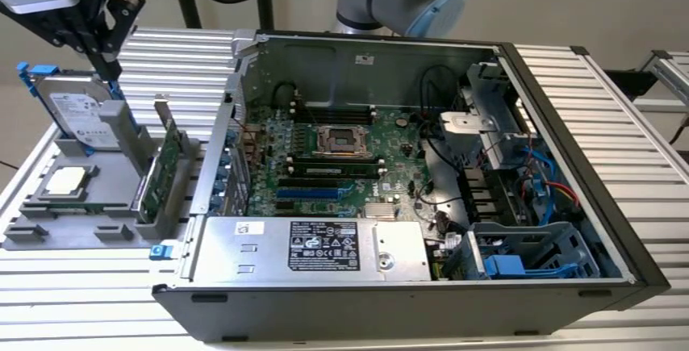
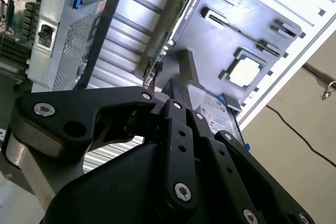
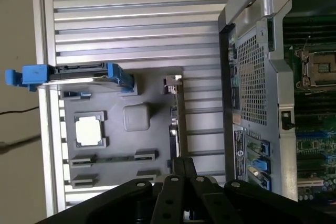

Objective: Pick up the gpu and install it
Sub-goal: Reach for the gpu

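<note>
**A:** Where does the gpu (image 1: pixel 168 169) sit?

**B:** It stands on edge in the grey holder (image 1: pixel 54 234) on the counter (image 1: pixel 86 294), just outside the open computer case (image 1: pixel 603 125). In the exterior view it lies at about 5 o'clock from the end effector (image 1: pixel 108 59), and lower. Its long axis runs roughly 12 to 6.

**A:** And the end effector's state?

**B:** Narrow and holding nothing. It hangs above the gpu.

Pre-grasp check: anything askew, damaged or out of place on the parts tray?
Nothing stands out. The gpu stands on edge in a slot of the grey tray, the hard drive standing in its own slot, the CPU chip flat in its pocket. The gripper hangs above the tray, jaws shut, holding nothing.
</note>
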You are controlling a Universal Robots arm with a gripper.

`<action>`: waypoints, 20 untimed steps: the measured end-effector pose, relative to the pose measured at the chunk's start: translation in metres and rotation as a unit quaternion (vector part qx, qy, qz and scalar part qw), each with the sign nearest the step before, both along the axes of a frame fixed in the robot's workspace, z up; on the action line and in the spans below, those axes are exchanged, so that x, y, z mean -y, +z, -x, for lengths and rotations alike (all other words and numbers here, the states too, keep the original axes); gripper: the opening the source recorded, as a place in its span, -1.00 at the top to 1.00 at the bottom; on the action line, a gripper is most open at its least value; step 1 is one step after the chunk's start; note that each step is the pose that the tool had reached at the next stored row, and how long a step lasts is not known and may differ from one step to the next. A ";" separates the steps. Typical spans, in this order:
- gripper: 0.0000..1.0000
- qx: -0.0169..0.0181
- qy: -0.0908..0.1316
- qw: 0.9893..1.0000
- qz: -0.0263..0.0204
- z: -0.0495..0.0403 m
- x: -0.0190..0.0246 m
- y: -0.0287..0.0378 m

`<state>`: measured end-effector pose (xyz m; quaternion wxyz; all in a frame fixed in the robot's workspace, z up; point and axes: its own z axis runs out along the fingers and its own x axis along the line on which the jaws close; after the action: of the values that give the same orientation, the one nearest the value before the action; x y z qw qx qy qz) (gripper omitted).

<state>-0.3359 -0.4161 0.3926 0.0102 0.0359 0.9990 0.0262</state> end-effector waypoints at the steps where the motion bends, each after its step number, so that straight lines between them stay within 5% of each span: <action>1: 1.00 0.000 0.000 1.000 0.000 0.0012 0.0000 0.0000; 20: 1.00 0.000 0.000 1.000 0.000 0.0069 0.0000 0.0000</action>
<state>-0.3428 -0.4161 0.3926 0.0102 0.0360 0.9990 0.0262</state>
